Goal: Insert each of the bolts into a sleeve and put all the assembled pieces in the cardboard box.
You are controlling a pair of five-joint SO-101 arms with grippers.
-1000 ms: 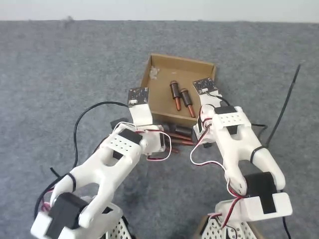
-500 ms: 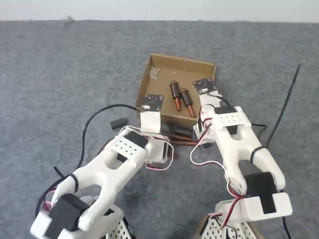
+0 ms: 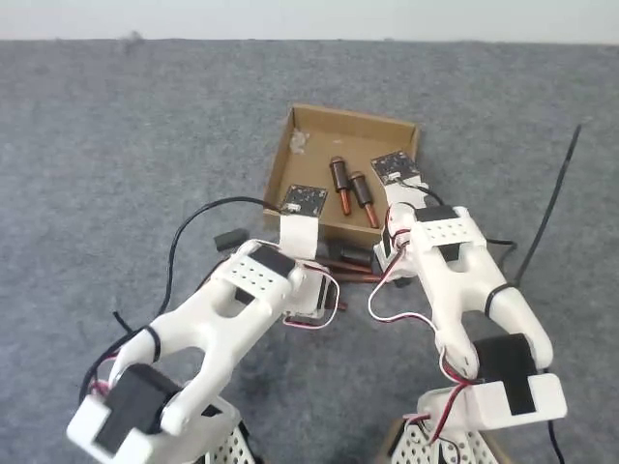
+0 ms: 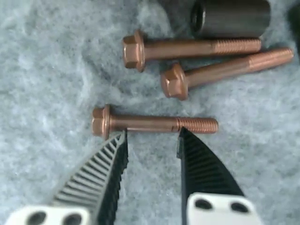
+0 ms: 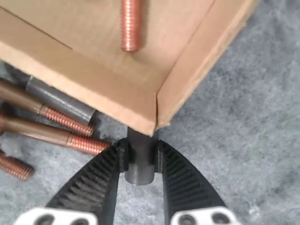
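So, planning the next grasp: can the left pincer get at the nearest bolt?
Probably yes: the left pincer stands open right at that bolt, its shank across the gap, the other bolts lying apart.

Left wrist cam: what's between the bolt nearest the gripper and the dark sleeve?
Two other bolts lie between the nearest bolt and the sleeve: a middle bolt and a far bolt close beside the sleeve. Left wrist view shows it.

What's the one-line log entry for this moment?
left gripper: open over loose bolt | right gripper: shut on sleeve | cardboard box: two assembled pieces inside
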